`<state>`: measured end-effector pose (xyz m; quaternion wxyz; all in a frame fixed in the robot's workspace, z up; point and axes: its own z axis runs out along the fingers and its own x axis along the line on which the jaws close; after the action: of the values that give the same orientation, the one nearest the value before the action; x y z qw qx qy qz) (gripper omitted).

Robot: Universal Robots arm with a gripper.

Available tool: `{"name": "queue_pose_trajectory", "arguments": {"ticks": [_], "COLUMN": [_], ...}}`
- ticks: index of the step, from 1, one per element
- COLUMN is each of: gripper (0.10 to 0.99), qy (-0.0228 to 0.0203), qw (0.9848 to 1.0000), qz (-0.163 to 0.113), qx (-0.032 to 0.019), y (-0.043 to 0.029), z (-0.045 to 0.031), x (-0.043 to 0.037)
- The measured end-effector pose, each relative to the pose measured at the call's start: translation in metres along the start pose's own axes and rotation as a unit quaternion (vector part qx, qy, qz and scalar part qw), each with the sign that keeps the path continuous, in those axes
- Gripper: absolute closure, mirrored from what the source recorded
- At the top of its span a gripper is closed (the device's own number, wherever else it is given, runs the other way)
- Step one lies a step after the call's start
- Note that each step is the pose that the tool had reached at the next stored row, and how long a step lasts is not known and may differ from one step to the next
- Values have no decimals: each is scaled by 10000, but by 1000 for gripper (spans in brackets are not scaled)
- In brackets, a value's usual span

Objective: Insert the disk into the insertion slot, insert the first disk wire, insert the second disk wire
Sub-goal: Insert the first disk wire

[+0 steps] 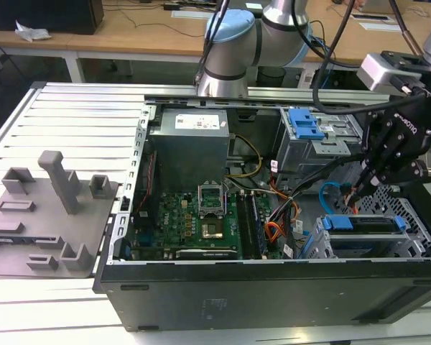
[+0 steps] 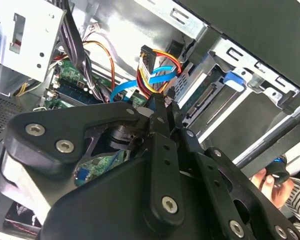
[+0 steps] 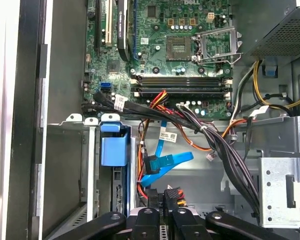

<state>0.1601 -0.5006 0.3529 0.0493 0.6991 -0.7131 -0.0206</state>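
Gripper (image 3: 164,212) nearly closed, pinching first disk wire (image 3: 173,193) by its dark connector, at twelve o'clock of disk (image 1: 363,223) in exterior view, disk seated in insertion slot (image 1: 411,210)

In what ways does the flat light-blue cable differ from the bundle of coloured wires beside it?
The light-blue cable is one wide, flat band; the wire bundle is several thin, round strands. The light-blue cable has a single colour; the wire bundle mixes red, yellow and orange. Both end in a dark connector and lie close together beside the disk.
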Motion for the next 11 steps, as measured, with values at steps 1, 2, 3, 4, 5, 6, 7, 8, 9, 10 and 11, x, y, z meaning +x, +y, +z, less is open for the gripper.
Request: {"name": "queue_pose_trajectory", "arguments": {"ticks": [1, 2, 3, 4, 5, 6, 7, 8, 9, 10, 11], "gripper": [922, 922, 922, 922, 922, 922, 922, 922, 922, 922, 922], "qy": [1, 1, 0, 0, 0, 0, 1, 0, 1, 0, 0], "qw": [10000, 10000, 10000, 10000, 10000, 10000, 10000, 10000, 10000, 10000, 10000], "qz": [0, 0, 0, 0, 0, 0, 0, 0, 0, 0, 0], "qx": [0, 0, 0, 0, 0, 0, 0, 0, 0, 0, 0], "y": [-1, -1, -1, -2, -2, -3, -3, -4, -4, -4, -5], "z": [0, 1, 2, 3, 3, 5, 5, 7, 7, 8, 8], "x": [23, 37, 51, 72, 96, 127, 149, 173, 190, 203, 214]}}
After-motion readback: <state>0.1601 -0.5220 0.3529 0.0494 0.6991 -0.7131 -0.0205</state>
